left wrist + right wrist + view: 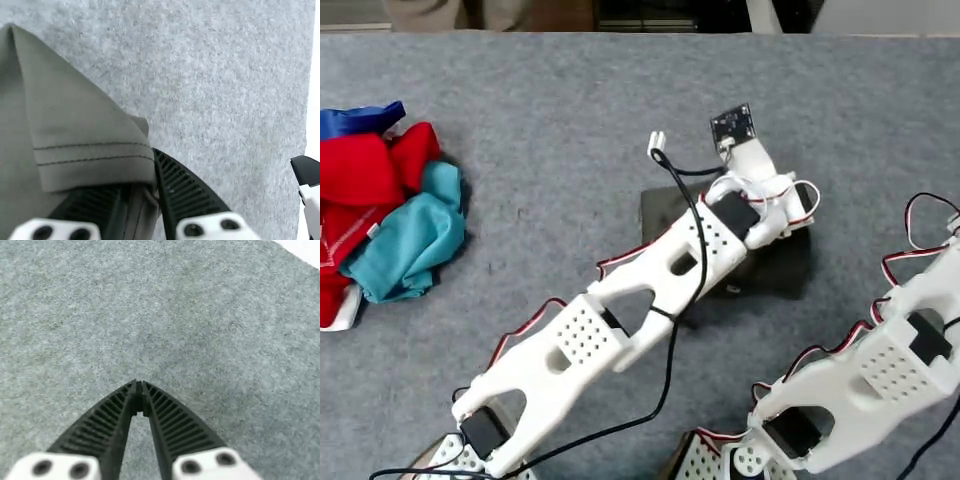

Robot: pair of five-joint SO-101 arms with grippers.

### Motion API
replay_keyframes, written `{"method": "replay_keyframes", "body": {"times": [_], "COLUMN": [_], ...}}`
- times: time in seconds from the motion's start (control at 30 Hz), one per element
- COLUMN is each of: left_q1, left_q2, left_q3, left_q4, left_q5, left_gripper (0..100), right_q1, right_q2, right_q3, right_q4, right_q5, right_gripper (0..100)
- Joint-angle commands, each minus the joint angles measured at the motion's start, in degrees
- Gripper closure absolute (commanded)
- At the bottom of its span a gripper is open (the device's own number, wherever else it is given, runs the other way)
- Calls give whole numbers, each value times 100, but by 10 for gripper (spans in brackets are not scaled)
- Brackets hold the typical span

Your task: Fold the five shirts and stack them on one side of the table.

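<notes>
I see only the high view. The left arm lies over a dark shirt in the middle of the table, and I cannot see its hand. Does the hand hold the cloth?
Observer: Yes. In the left wrist view the left hand is shut on the stitched hem of the grey-green shirt.
Operator: Thank you. The right arm runs out of my picture at the side. What does its hand do?
Observer: In the right wrist view the right hand is shut and holds nothing. Under it is only the bare grey table cover.
</notes>
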Motion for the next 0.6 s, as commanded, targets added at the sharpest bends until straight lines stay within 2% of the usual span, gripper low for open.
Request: {"method": "replay_keyframes", "body": {"times": [0.0,0.17,0.4,0.57], "left_q1": [53,35,-281,-668], "left_q2": [-101,-92,-57,-57], "left_q3": [-264,-501,-1187,-1521], "left_q4": [-211,-220,563,1442], "left_q5": [-35,-35,-44,-897], "left_gripper": [980,940,851,849], "right_q1": [84,75,48,-22], "right_q2": [-31,-40,-40,-13], "right_q3": [-277,-277,-295,-426], "right_q4": [26,26,132,316], "right_q5": [-53,-53,-53,237], "right_gripper": [993,992,991,991]}}
